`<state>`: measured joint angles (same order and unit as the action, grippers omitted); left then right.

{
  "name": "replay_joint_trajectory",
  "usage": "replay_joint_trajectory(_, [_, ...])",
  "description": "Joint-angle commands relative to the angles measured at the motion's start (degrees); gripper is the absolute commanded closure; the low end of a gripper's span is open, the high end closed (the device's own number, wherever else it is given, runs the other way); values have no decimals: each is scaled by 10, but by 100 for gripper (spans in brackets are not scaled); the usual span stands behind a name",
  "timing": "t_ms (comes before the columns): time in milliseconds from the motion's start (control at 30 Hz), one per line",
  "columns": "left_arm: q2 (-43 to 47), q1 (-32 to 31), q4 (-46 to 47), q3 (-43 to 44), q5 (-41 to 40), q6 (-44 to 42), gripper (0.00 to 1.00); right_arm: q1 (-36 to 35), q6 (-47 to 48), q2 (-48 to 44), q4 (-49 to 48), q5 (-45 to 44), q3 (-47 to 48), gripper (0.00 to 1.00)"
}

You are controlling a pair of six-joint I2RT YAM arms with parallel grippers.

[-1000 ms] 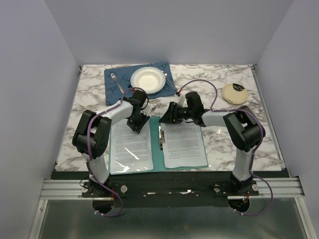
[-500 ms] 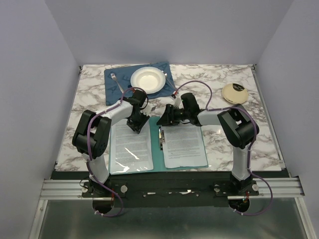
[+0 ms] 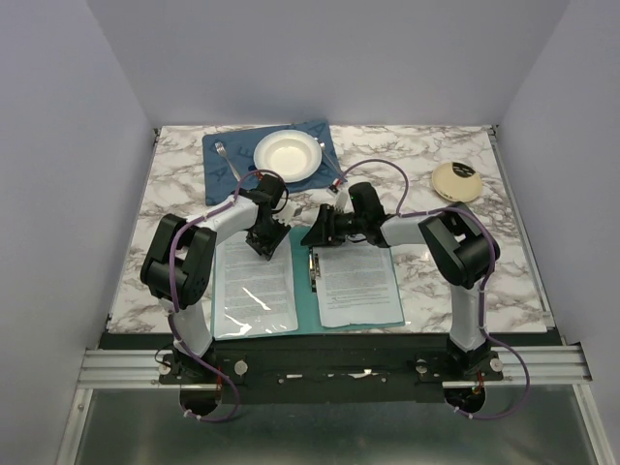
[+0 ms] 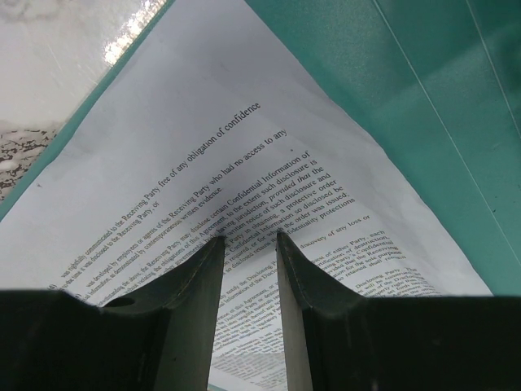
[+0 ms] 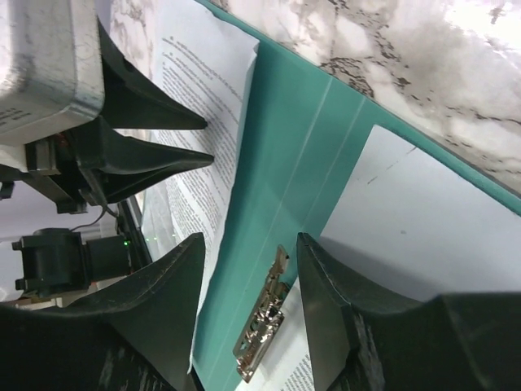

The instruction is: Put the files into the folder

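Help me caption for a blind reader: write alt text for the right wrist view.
The right arm's open jaws hover over an open teal folder beside its metal clip. Printed pages lie on its left half, a white sheet on its right, the left arm's jaws over the pages.

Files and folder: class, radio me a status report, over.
Left end effector narrowly open, tips at the files. Right end effector open by the spine clip. Folder lying open. Nothing blocking.

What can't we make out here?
- Top external: print on the files too small to read.
- Top external: whether the left end effector touches them, hidden by its wrist.
- Left wrist: folder cut off by frame edges.
- Right wrist: folder's rest hidden behind right end effector.
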<state>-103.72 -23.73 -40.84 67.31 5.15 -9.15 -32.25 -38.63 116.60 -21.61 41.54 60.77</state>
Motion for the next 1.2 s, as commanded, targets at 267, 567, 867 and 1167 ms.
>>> replay_joint_trajectory(267, [-3, 3, -8, 3, -26, -10, 59, -9, -40, 12, -67, 27, -25, 44])
replay_joint_trajectory(567, [2, 3, -6, -2, -35, -10, 59, -10, -57, -3, -91, 35, -29, 44])
replay_joint_trajectory(867, [6, 3, -8, 4, -42, -11, 58, -13, -66, -27, -106, 48, -36, 45])
replay_joint_trajectory(1167, [5, 3, -7, 6, -47, -12, 58, -25, -76, -57, -122, 57, -60, 46])
